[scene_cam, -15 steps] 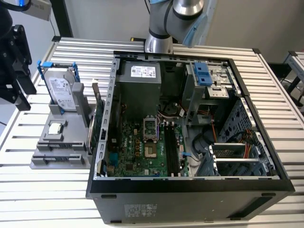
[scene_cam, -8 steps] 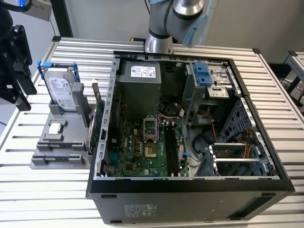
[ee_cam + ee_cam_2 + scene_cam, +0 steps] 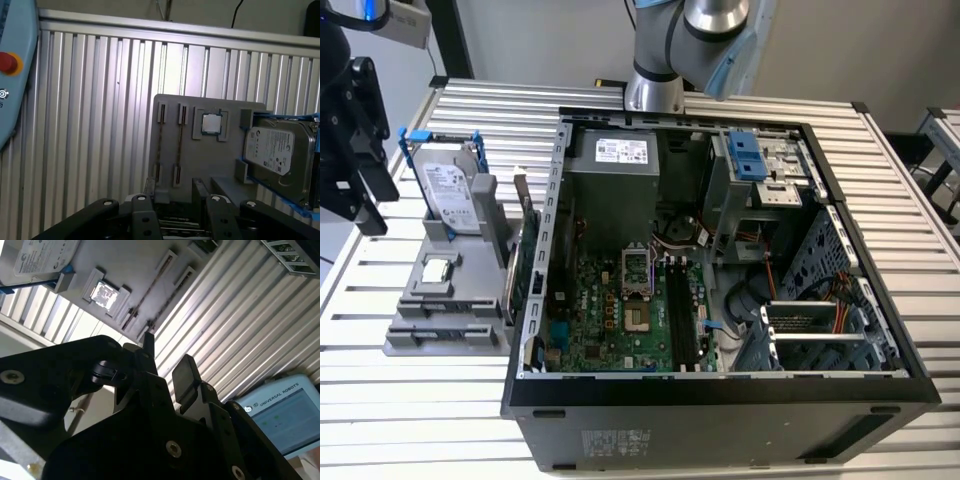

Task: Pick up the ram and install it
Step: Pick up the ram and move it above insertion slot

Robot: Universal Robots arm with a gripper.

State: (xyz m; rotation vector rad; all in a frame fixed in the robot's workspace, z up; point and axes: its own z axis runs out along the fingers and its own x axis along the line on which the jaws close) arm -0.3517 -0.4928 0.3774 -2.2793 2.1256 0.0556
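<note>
Two thin ram sticks (image 3: pixel 161 145) stand on edge in slots of a grey holder (image 3: pixel 200 160); one of them appears as a thin line (image 3: pixel 143 299) in the second wrist view. The holder (image 3: pixel 440 310) sits on the slatted table at the exterior view's left, beside the open computer case (image 3: pixel 560 200). My black gripper (image 3: pixel 365 170) hovers at the far left, above and short of the holder. Its fingers (image 3: pixel 150 189) stand apart with nothing between them, so the gripper (image 3: pixel 175 192) is open and clear of the ram. In the second wrist view the gripper (image 3: pixel 167 357) also shows a gap.
On the holder are a silver hard drive with blue clips (image 3: pixel 450 190) and a square processor chip (image 3: pixel 438 268). A green expansion card (image 3: pixel 525 250) stands against the case wall. Black memory slots (image 3: pixel 682 315) run along the motherboard. A teach pendant (image 3: pixel 280 410) lies on the table.
</note>
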